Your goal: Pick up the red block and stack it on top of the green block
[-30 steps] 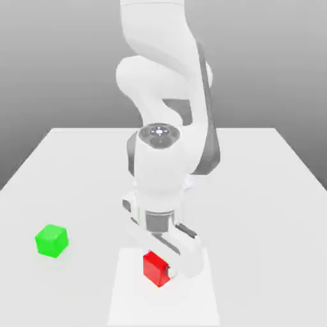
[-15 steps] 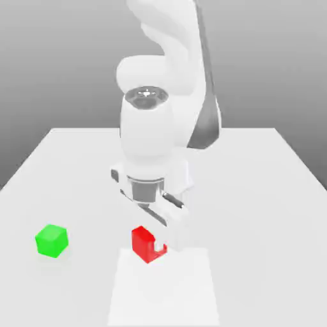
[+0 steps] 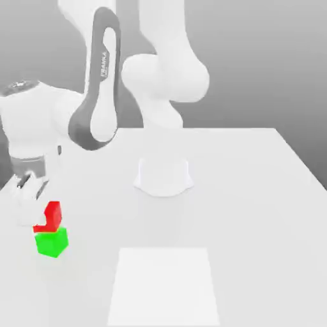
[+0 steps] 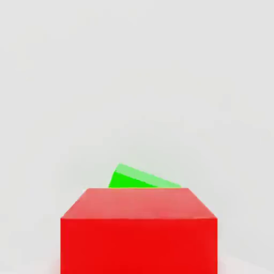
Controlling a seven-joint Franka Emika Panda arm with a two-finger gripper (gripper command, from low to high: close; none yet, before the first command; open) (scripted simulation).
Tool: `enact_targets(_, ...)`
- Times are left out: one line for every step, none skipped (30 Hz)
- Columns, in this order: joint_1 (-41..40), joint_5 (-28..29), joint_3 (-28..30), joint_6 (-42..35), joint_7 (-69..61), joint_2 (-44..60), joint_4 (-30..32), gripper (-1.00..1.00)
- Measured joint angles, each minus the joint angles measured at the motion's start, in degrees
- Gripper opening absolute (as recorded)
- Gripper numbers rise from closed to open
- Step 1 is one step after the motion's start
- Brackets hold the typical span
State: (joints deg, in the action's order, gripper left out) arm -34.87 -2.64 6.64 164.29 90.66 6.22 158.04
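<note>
The red block [image 3: 55, 213] is held just above the green block [image 3: 52, 243] near the table's edge at the exterior view's left, their faces not yet touching. My gripper [image 3: 39, 214] hangs down from the white hand at the red block's level, and its white body covers part of that block. In the hand view, the red block [image 4: 139, 235] is close up, with a sliver of the green block [image 4: 140, 179] peeking out beyond its top edge.
The arm's round white base [image 3: 163, 177] stands mid-table. A paler rectangular patch [image 3: 163, 287] marks the white table [image 3: 255, 211] at the front centre. The two blocks are close to the table's edge at the exterior view's left.
The arm lifted the red block off the front centre patch and swung it to the exterior view's left. The red block is now held just above the green block.
</note>
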Motion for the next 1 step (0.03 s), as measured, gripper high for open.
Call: enact_targets(0.0,0.0,0.0,0.0,0.0,0.0,0.0,1.00)
